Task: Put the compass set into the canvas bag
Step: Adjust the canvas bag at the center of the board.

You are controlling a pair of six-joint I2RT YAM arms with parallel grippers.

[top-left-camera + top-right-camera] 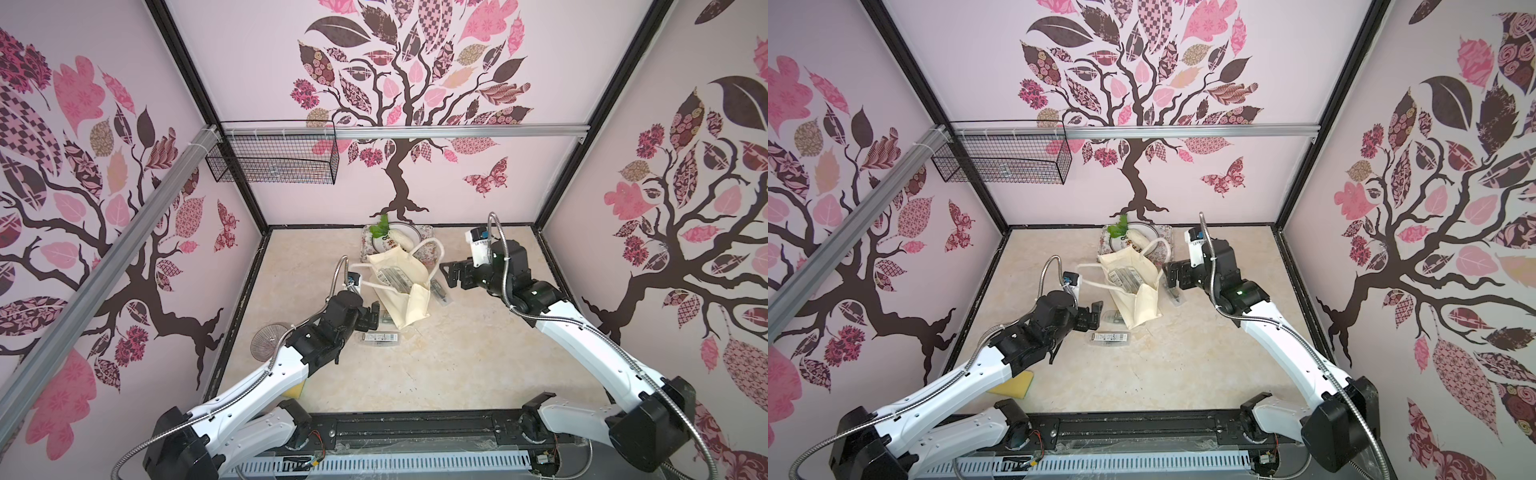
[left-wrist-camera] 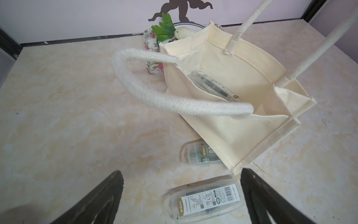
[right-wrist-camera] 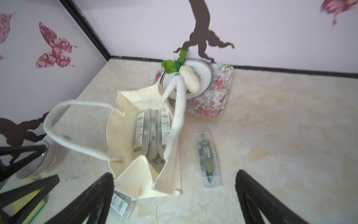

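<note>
Several compass sets (image 3: 142, 131) lie inside the canvas bag (image 3: 133, 184), between the left claw (image 2: 181, 172) and right claw (image 3: 174, 172), both released.

1. Left arm (image 1: 266, 374) and right arm (image 1: 582, 345): white moulded link shells; small dark screw holes along the sides.
2. Joint housings (image 1: 648, 432): black, rounded.
3. Conduit (image 1: 503, 274): corrugated silver metal hose; one run along each arm.
4. Wrist camera module (image 1: 478, 249): white body; dark printed lettering.
5. Fingers (image 2: 100, 201): black, flat, tapered; triangular cut-outs.
6. Indicator (image 1: 1239, 292): green light on a black right-arm joint.
</note>
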